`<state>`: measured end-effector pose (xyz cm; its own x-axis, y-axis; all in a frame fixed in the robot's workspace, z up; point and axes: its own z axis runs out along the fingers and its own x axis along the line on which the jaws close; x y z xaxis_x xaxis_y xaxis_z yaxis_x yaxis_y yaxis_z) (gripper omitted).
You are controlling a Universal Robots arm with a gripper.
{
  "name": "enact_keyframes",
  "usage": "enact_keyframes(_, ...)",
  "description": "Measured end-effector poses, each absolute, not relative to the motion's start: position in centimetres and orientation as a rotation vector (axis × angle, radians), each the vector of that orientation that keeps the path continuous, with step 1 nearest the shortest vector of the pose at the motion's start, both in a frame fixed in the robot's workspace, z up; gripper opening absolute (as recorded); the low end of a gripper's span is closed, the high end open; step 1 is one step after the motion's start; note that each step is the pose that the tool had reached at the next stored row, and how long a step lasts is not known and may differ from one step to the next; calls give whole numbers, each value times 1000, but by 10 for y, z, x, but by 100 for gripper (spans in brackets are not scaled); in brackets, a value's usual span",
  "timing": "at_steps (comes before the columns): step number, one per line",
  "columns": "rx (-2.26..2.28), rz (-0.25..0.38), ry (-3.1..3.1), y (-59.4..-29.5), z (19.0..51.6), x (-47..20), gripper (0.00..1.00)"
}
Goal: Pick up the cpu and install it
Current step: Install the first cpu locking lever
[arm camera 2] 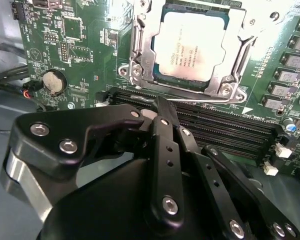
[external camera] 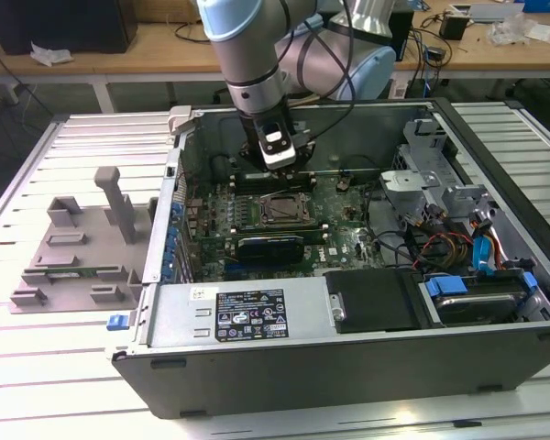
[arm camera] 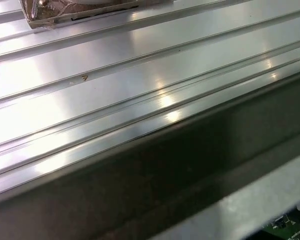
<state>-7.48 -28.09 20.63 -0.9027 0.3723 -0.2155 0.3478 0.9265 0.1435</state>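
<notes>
Silver-topped, the cpu (arm camera 2: 196, 46) sits flat inside the socket's metal frame (arm camera 2: 140, 52) on the green motherboard (arm camera 2: 85, 45), so by my reading the pick-up and placing are done (whether the frame is fully latched I cannot tell). The hand (arm camera 2: 162, 107) hangs above the memory slots (arm camera 2: 225, 131), just beside the socket and apart from the chip, holding nothing; its black fingers (arm camera 2: 165, 135) appear drawn together. In the exterior view the hand (external camera: 280, 165) hovers over the board inside the open computer case (external camera: 348, 367), while the grey fixture tray (external camera: 82, 252) lies on the ribbed metal surface (external camera: 37, 385) toward that view's left.
</notes>
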Motion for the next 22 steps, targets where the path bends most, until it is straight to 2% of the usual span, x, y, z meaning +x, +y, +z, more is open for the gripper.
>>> enact_keyframes(22,481,173,2790,-288,194,-88,11)
